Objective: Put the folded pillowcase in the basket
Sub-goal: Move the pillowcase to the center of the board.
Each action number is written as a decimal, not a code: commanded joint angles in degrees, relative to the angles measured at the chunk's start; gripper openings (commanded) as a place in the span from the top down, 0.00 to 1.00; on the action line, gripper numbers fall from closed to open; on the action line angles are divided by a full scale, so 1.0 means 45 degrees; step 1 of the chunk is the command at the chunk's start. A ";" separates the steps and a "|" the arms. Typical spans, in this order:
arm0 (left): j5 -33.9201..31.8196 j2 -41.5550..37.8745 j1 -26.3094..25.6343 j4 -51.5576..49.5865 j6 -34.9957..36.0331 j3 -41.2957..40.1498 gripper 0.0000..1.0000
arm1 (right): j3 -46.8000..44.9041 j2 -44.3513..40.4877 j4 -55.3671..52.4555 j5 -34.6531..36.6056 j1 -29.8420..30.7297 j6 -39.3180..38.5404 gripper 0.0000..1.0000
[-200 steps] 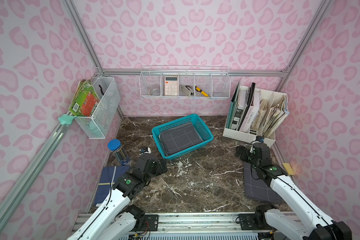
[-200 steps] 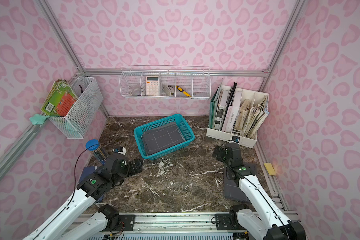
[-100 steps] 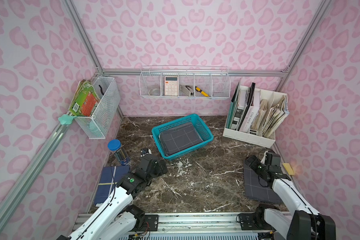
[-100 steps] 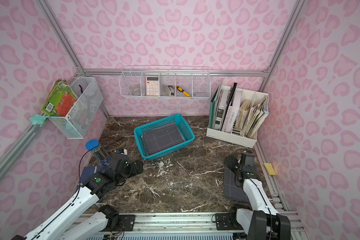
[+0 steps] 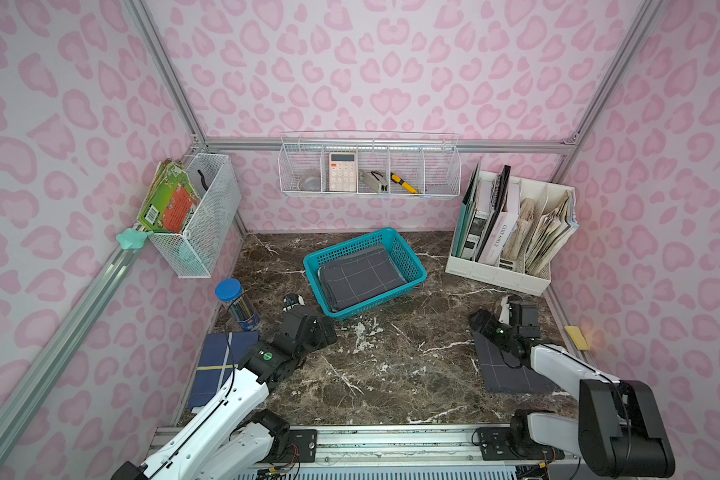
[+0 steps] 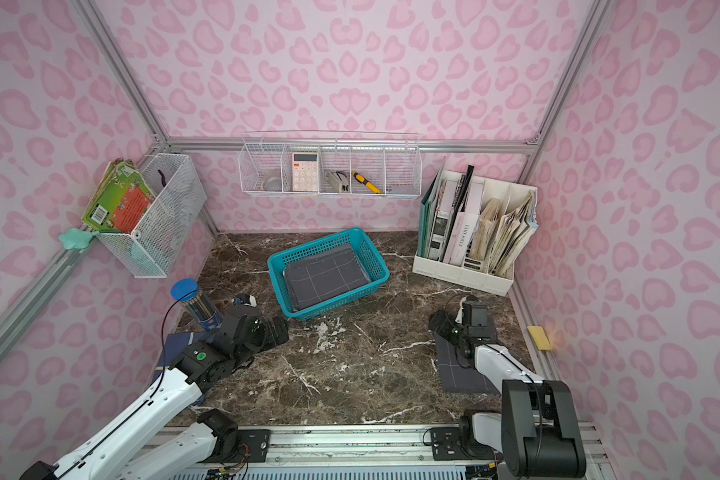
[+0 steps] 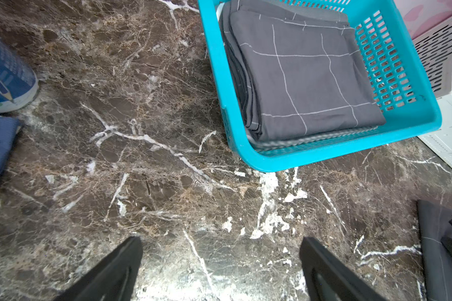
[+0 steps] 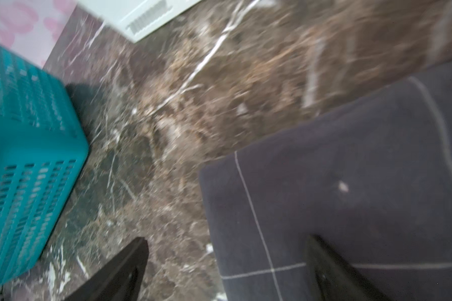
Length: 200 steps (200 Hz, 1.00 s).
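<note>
Right gripper [image 8: 226,238] spread wide, straddling folded pillowcase [image 8: 350,169] edge.

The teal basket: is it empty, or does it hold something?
Not empty: the basket holds a folded grey checked cloth, lying flat inside.

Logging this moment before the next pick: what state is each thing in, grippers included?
Basket: upright on the table, not empty.
Pillowcase in basket: folded, lying flat.
Second pillowcase: folded flat on the table, outside the basket.
Blue cloth: folded, on the table.
Pencil jar: standing, lid on.
Left gripper: open, empty.
Right gripper: open, empty, above the second pillowcase.
</note>
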 commanded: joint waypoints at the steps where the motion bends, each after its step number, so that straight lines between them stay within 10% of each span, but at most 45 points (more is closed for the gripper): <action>1: -0.0053 0.0166 0.0003 0.0472 -0.0132 0.0033 0.01 | 0.0335 0.0366 -0.0878 0.0015 0.1419 0.0520 0.04; 122: 0.0243 0.0391 0.0008 0.0428 -0.0235 -0.0041 0.01 | 0.1826 0.1542 -0.2481 0.0122 -0.0222 -0.1562 0.03; 200: 0.0200 0.1071 0.0011 -0.0166 -0.0201 0.0462 0.02 | 0.3086 0.2930 -0.2270 0.0488 0.4975 -0.0294 0.07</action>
